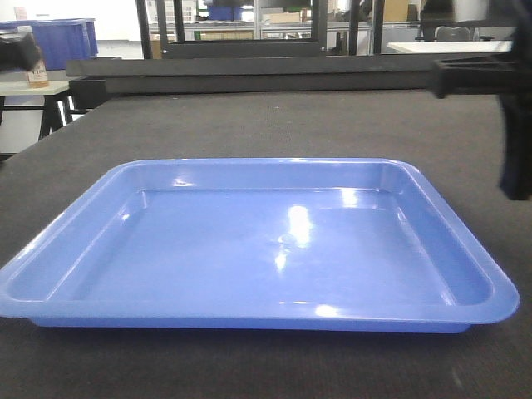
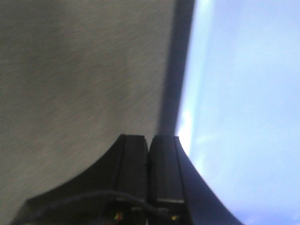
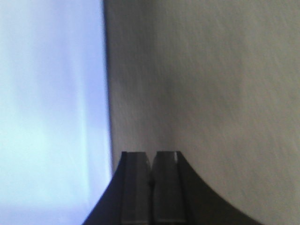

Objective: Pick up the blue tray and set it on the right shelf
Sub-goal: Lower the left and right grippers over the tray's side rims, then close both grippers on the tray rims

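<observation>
The blue tray (image 1: 249, 249), glossy light blue with a rolled rim, lies flat and empty on the dark grey table (image 1: 249, 125). In the left wrist view my left gripper (image 2: 149, 138) is shut with nothing between its fingers. It hangs over the table just left of the blue tray's (image 2: 243, 117) edge. In the right wrist view my right gripper (image 3: 153, 154) is also shut and empty. It sits over the table just right of the blue tray's (image 3: 47, 117) other edge. The right shelf is out of view.
A black bar (image 1: 249, 75) runs across the table's far edge. A dark arm part (image 1: 515, 141) hangs at the right side of the front view. Dark-blue bins (image 1: 62, 40) and racks stand far behind.
</observation>
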Action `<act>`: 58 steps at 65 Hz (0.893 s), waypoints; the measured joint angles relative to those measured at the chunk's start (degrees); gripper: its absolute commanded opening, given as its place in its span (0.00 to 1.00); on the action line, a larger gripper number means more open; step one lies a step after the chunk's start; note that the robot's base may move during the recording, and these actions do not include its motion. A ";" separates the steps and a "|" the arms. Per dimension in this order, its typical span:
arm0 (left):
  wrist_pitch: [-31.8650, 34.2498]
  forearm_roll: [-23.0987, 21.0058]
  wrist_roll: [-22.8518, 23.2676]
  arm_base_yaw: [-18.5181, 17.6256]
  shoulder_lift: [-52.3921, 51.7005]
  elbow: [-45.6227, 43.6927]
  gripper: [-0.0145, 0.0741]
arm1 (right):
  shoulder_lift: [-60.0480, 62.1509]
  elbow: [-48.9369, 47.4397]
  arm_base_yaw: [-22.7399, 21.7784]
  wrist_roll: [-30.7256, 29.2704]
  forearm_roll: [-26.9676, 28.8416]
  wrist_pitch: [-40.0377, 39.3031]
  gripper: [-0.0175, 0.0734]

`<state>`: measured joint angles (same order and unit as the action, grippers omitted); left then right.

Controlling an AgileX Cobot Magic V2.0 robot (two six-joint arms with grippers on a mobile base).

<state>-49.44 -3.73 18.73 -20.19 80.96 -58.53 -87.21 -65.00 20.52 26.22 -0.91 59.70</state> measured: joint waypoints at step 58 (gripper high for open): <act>-5.61 0.02 0.25 -1.69 18.11 -15.24 0.56 | -11.36 -8.27 0.21 0.04 2.77 -1.12 0.73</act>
<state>-55.05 -3.71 18.98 -21.88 99.07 -73.77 -98.57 -73.26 20.73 26.26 1.86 58.58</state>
